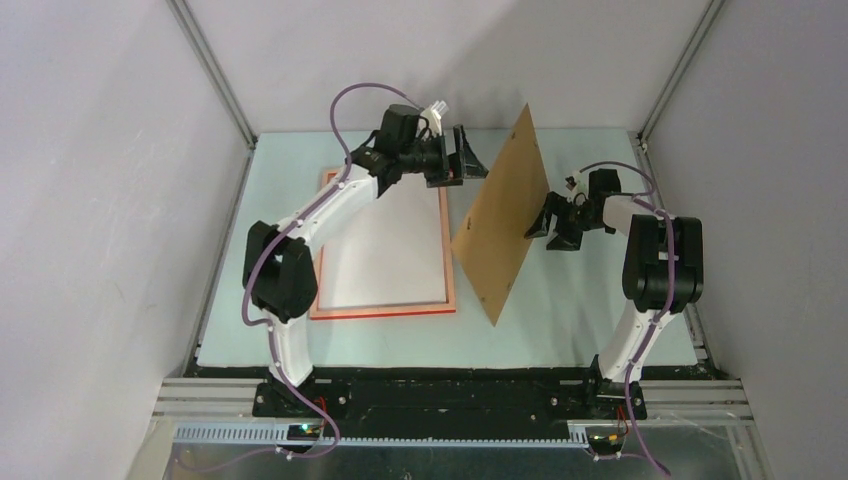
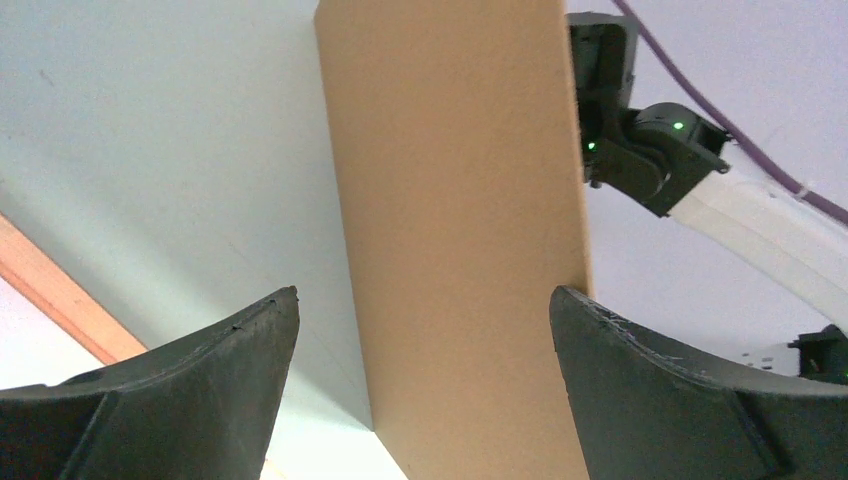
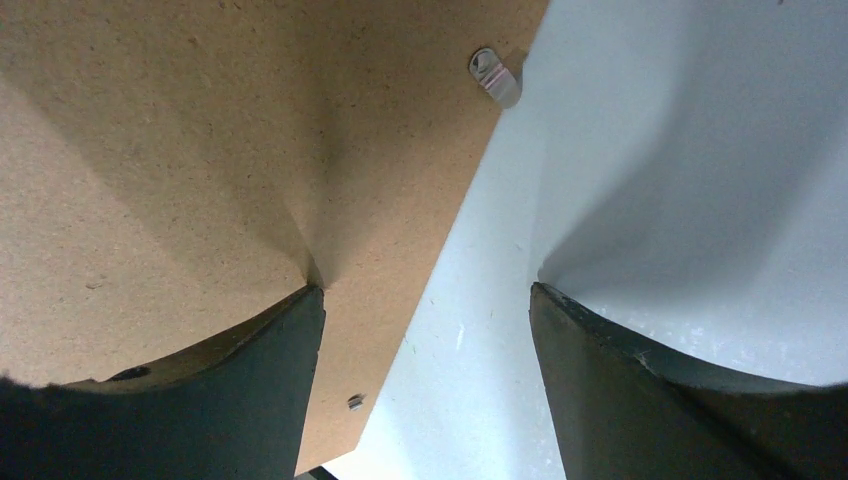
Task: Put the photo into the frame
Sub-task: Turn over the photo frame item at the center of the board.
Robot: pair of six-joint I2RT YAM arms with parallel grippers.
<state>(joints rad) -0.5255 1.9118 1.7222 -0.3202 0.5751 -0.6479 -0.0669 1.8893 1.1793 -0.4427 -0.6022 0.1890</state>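
Both claws open: left gripper (image 1: 474,160) beside board (image 1: 500,215), right gripper (image 1: 546,231) just leaning a finger on it. Unheld, it could topple toward frame (image 1: 380,311).

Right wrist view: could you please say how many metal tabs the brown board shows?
2: upper tab on the board's edge near the view's top, lower tab near its bottom; more may be hidden.

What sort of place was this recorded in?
Most likely a lab robot workcell: plain grey walls on aluminium struts, robot arms bolted to a rail, and a pale tabletop with the frame and a brown board.
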